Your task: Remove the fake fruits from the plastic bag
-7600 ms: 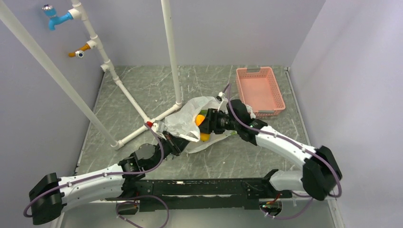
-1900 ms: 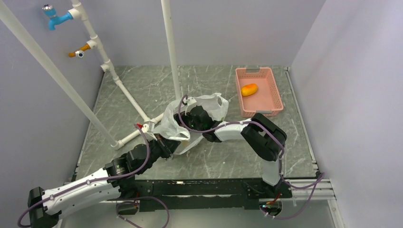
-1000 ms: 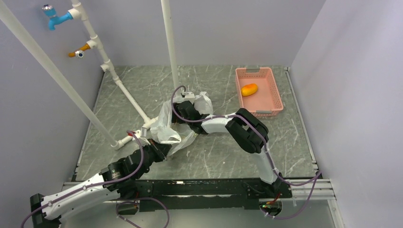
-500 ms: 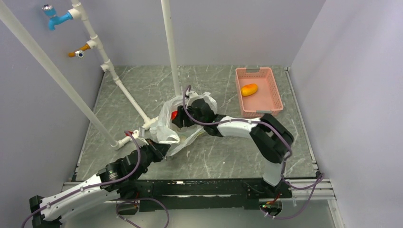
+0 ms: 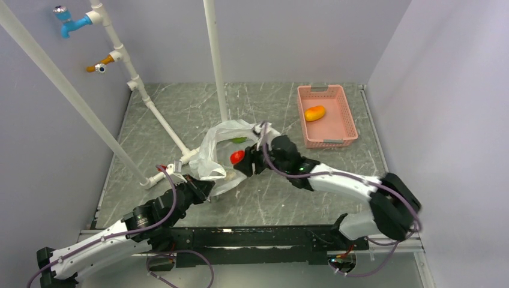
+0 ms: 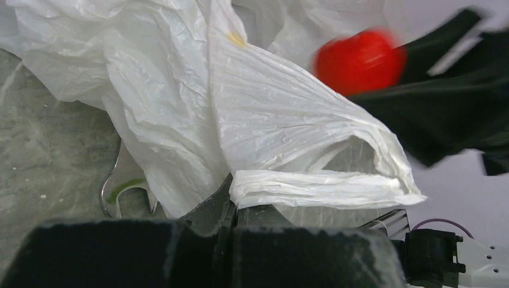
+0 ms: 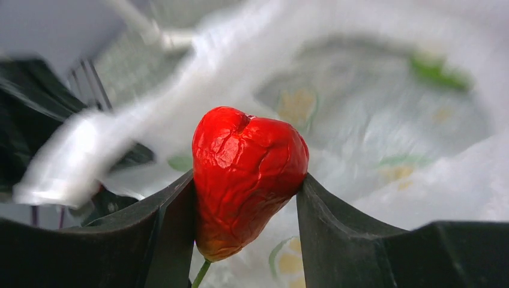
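Observation:
The white plastic bag (image 5: 215,150) lies crumpled at the table's middle, its mouth open; it also shows in the left wrist view (image 6: 270,126) and behind the fruit in the right wrist view (image 7: 384,120). My left gripper (image 5: 204,188) is shut on the bag's near edge (image 6: 312,187). My right gripper (image 5: 243,162) is shut on the red pear-shaped fruit (image 5: 237,157), held just outside the bag's mouth; the fruit also shows in both wrist views (image 7: 243,180) (image 6: 359,61). A long green fruit (image 5: 239,140) shows inside the bag. The orange mango (image 5: 314,113) lies in the pink basket (image 5: 342,114).
White pipes stand at the left and back; one upright (image 5: 216,66) rises just behind the bag, and a pipe foot (image 5: 174,168) lies beside the left gripper. Grey walls close in the table on three sides.
My right gripper has drawn back out of the bag to the right with the red fruit in it. The bag's mouth has opened, showing the long green fruit. The left arm has moved left and down a little.

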You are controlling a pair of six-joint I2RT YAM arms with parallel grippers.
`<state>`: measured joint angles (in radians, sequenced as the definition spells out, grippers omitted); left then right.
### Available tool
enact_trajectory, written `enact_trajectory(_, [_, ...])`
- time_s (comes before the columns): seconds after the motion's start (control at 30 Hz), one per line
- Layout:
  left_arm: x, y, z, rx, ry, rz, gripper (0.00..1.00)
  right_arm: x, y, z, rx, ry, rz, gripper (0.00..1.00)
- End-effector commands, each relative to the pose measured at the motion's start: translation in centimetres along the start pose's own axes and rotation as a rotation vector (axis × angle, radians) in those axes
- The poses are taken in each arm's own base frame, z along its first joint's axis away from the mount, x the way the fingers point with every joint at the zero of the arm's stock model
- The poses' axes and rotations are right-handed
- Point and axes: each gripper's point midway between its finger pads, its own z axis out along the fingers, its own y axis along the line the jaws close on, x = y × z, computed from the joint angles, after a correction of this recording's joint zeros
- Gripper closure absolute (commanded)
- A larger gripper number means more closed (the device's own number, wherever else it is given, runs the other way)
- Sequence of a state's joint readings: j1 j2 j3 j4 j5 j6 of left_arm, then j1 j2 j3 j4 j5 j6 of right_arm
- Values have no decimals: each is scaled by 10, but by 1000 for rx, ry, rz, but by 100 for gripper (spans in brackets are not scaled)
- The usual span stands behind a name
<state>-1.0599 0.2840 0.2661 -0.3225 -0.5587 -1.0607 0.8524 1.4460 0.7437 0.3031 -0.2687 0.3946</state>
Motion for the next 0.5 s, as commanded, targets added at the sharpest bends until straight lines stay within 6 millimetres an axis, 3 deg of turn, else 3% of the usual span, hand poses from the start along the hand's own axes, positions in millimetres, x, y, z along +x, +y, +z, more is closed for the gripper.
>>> enact_trajectory(0.0, [-14, -13, -3, 27, -40, -20, 100, -114, 7, -62, 134, -382, -149, 100])
enact_trajectory(0.13, [-17, -17, -3, 33, -43, -8, 100, -161, -9, -116, 301, -591, -137, 100])
enact_trajectory(0.27, [-14, -17, -2, 26, -28, 5, 100, -195, -45, -167, 464, -771, -50, 100])
enact_trajectory(0.37, [-13, -21, -1, 39, -23, 5, 100, -199, -100, -195, 675, -826, 132, 100])
enact_trajectory(0.47, [-13, -25, -1, 49, -16, 8, 100, -188, -146, -216, 829, -823, 300, 100])
